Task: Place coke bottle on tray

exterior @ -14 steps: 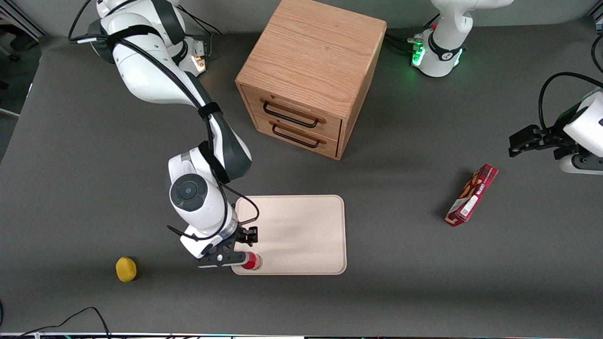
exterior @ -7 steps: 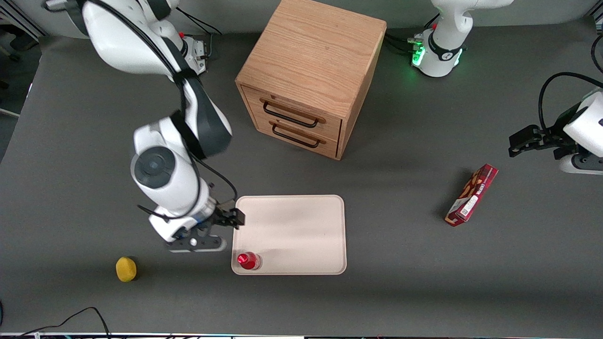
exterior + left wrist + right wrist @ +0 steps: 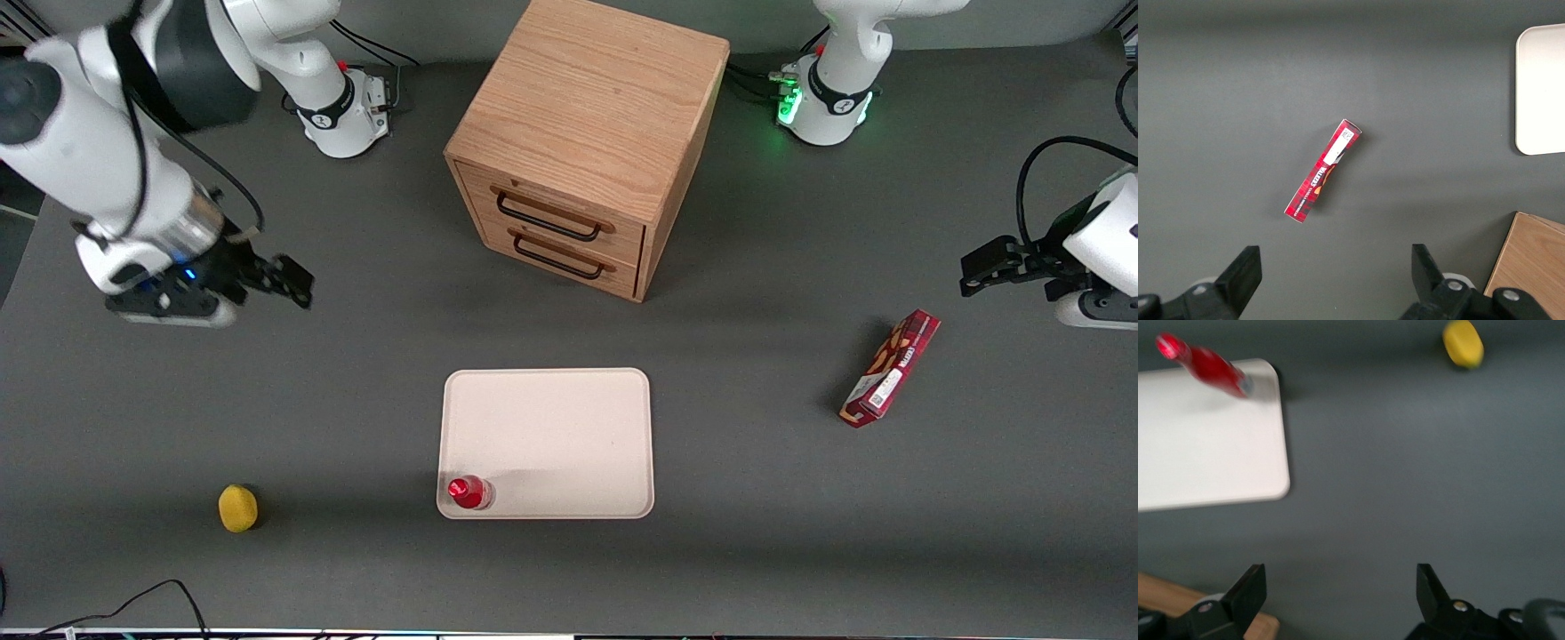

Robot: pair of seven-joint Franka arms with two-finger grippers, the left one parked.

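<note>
Coke bottle [image 3: 468,492]: standing upright on the tray, in the corner nearest the front camera and toward the working arm's end. Red cap up, nothing touching it. Sits just inside the low rim, most likely the nearest spot to set it down.

Tray [image 3: 569,427]: flat on the grey table, nearer the front camera than the wooden drawer cabinet. Bare apart from the bottle. Low raised rim, good for stopping a bottle from sliding off.

Gripper [image 3: 233,289]: up in the air and well apart from the tray, toward the working arm's end of the table. Fingers [image 3: 1249,591] spread wide with nothing between them. Probably pulled away so as not to knock the bottle.

Job: looks done, with the bottle on the tray and standing by itself.

Watch out: bottle is tall and thin and close to the rim, so a bump could tip it.

Wooden drawer cabinet [image 3: 582,142]: both drawers shut, farther from the front camera than the tray. No part in this job.

Yellow lemon-like thing [image 3: 237,508]: on the table near the tray's bottle corner, not touching it.

Red snack box [image 3: 890,368]: lying flat toward the parked arm's end, well apart from the tray.
</note>
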